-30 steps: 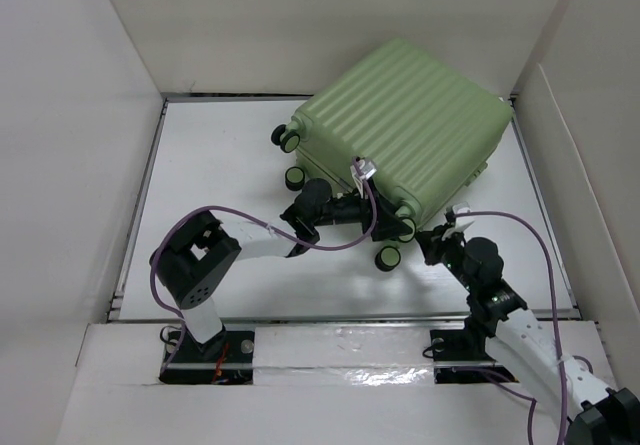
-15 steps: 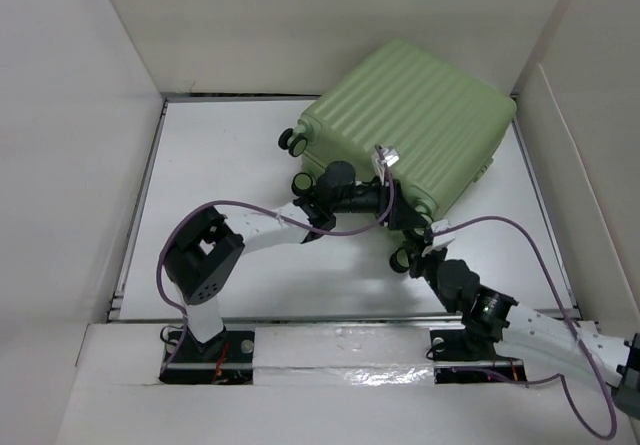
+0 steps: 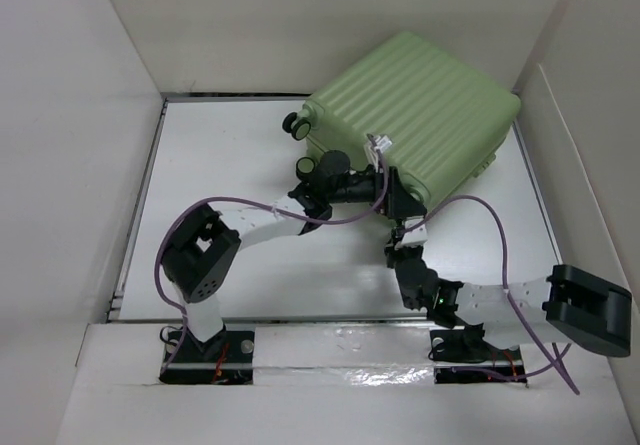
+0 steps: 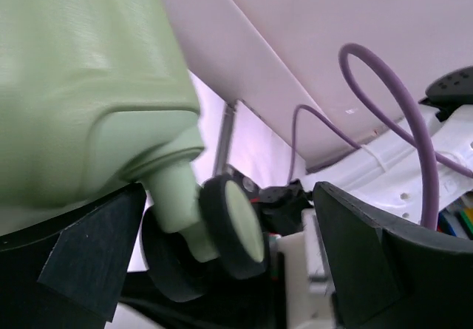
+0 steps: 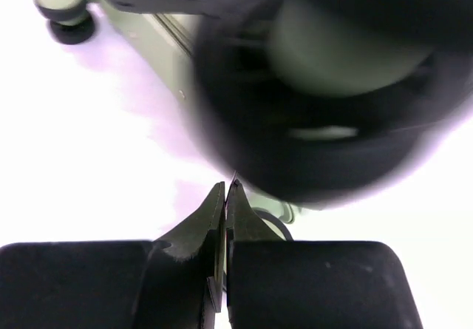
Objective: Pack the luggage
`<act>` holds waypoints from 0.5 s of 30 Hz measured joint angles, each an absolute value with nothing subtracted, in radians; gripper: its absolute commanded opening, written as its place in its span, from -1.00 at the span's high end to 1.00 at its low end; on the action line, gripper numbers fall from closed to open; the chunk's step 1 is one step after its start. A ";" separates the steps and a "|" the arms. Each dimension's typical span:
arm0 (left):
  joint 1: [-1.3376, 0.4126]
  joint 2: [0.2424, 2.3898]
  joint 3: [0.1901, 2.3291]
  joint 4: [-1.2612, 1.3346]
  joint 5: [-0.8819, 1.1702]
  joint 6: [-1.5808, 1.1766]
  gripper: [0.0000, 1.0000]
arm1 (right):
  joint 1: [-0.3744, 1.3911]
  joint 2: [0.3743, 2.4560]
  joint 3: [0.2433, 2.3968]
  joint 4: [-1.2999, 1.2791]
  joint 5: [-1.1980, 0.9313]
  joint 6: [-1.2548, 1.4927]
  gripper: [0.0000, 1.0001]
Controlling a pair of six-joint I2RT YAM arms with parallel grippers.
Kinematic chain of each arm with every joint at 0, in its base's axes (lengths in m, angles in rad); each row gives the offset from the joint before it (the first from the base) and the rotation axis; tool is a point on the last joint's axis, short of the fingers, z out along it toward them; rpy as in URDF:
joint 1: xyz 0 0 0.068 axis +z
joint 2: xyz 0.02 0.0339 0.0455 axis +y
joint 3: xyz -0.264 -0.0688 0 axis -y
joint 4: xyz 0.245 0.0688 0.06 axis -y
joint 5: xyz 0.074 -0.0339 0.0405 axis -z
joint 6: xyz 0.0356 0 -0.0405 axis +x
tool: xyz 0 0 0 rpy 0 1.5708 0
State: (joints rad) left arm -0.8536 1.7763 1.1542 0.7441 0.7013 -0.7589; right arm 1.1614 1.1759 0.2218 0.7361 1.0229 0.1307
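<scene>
The luggage (image 3: 415, 115) is a closed light green ribbed suitcase at the back right, its near wheeled end raised. My left gripper (image 3: 397, 203) is open at its near bottom corner. In the left wrist view (image 4: 229, 270) one spinner wheel (image 4: 233, 225) sits between the wide-apart fingers, and the left finger (image 4: 89, 255) lies against the shell (image 4: 81, 85). My right gripper (image 3: 398, 250) is shut and empty just below that corner. In the right wrist view (image 5: 225, 188) its tips are right under a blurred black wheel (image 5: 332, 122).
White walls (image 3: 90, 115) box in the white table (image 3: 220, 165) on three sides; the suitcase leans near the back and right walls. Another wheel (image 3: 295, 123) sticks out at the case's left corner. Purple cables (image 3: 480, 215) loop from both arms. The right arm's elbow (image 3: 590, 310) sits far right.
The suitcase has been pushed back and to the right, its near end rising. My left gripper followed it. My right gripper slid left under the near wheel while its elbow swung into fuller view at the right.
</scene>
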 measured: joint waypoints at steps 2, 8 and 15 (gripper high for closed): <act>-0.818 1.723 1.106 0.733 0.685 -0.733 -0.97 | 1.171 1.162 0.221 0.745 0.994 0.140 1.00; -0.606 1.449 1.007 0.631 0.498 -0.601 -0.71 | 1.202 1.023 0.207 0.717 0.897 0.179 1.00; -0.354 1.261 1.053 0.460 0.190 -0.424 -0.52 | 1.218 0.940 0.192 0.668 0.816 0.190 1.00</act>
State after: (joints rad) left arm -0.3538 1.2613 1.0531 0.4603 0.1902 -0.4244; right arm 1.2182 0.9401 0.1921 0.6678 0.8162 0.1898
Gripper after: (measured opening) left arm 0.655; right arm 0.011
